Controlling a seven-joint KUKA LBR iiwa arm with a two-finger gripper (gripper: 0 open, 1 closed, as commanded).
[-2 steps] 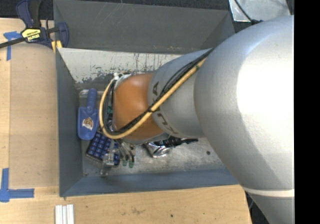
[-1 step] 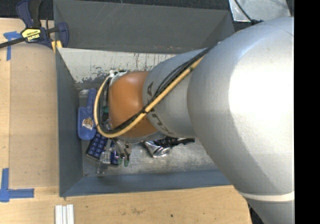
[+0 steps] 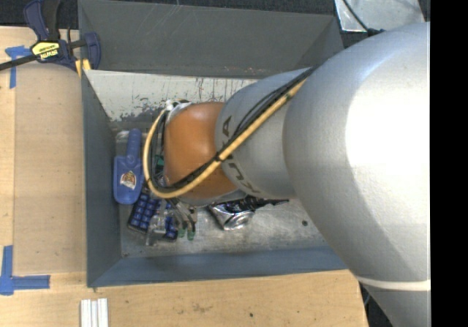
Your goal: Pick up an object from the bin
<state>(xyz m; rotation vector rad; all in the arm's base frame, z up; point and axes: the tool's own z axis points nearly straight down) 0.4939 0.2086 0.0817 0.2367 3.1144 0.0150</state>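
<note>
A blue brush-like tool with a printed label lies along the bin's left wall, its handle pointing to the back. Just in front of it, a dark blue flat piece with a grid of small squares rests on the floor. Small green and metallic bits lie against its right side. A crumpled object in shiny silver and black lies near the front wall, about mid-bin.
The arm reaches in from the right, and its orange wrist cover with a yellow cable hangs over the middle of the bin. It hides the floor beneath it. A bare strip of floor runs along the front wall.
</note>
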